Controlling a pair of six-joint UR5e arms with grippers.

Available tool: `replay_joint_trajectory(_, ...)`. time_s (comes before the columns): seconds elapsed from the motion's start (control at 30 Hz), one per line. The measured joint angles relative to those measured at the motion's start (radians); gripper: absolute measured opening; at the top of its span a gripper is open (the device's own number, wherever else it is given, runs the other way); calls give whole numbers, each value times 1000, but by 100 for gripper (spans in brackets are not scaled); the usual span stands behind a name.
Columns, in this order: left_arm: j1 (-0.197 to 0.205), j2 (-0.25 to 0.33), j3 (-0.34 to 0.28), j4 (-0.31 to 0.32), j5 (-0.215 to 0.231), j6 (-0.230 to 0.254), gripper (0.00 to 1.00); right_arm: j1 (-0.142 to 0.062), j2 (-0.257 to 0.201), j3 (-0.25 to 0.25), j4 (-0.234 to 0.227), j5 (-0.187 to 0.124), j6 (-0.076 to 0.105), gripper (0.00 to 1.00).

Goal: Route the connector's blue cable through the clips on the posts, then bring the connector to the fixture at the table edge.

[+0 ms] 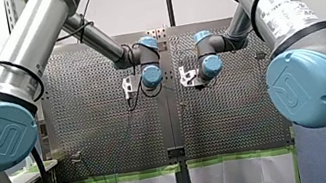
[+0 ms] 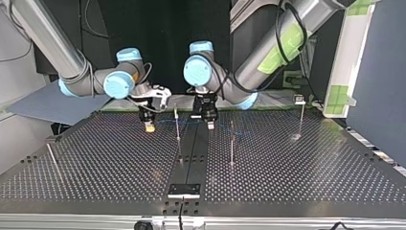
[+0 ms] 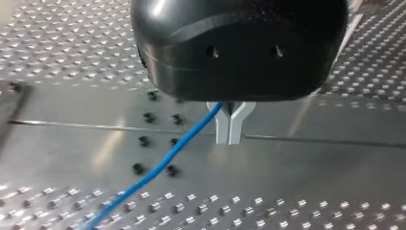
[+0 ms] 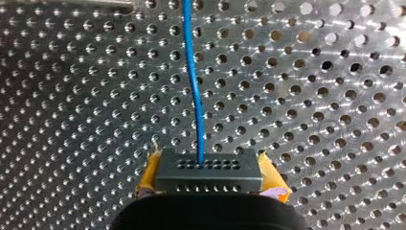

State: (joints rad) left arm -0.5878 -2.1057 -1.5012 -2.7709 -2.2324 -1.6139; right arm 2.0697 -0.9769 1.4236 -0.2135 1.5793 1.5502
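Front view: my left arm (image 1: 23,60) and my right arm (image 1: 278,5) reach over the table (image 1: 102,132). Their blue wrist joints stand side by side near its middle. Everything beyond the wrists is small, so no grip can be read here.

Top view: the right gripper (image 2: 150,125) hangs low at the view's left and the left gripper (image 2: 209,123) just right of the middle seam. A thin post (image 2: 177,127) stands between them. The cable (image 2: 165,121) shows only as a faint blue line running crosswise from one gripper toward the other. Whether it touches the post is too fine to tell. The fixture (image 2: 184,190) sits at the near edge, well apart from both grippers.

Left wrist view: the black housing cuts off most of the gripper. The metal fingers (image 3: 222,127) are pressed together at the tips and fork apart higher up. The cable slants in from the table to that fork. The exact spot where it is held is hidden under the housing.

Right wrist view: the yellow pads (image 4: 149,173) are closed on the two ends of the connector (image 4: 209,176), a dark block lying crosswise between them. Its holed face points away from the gripper. The cable leaves that face and runs straight ahead over the table, cut off at the frame's edge.
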Motion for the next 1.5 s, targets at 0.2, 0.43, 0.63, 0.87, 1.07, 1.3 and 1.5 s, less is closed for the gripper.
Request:
replay_joint_trajectory(0.2, -14, -26, -17, 10, 1, -2, 0, 14, -18, 18, -4, 11, -5, 0)
replay_joint_trajectory(0.43, -25, -30, -46, 38, 1, -6, 0, 32, -25, 34, 4, 18, -21, 0)
replay_joint_trajectory(0.63, -31, -30, -93, 76, 1, -10, 0, 41, -29, 70, -17, 23, -23, 0)
replay_joint_trajectory(0.87, -39, -31, -122, 84, 1, -14, 0, 45, -48, 114, -43, 24, -23, 0)
replay_joint_trajectory(1.07, -41, -31, -147, 86, 3, -22, 0, 48, -91, 144, -59, 23, -16, 0)
replay_joint_trajectory(1.3, -43, -34, -163, 80, 3, -34, 0, 52, -105, 175, -74, 21, -12, 0)
replay_joint_trajectory(1.5, -46, -48, -165, 82, 18, -43, 0, 53, -105, 211, -108, 21, -10, 0)
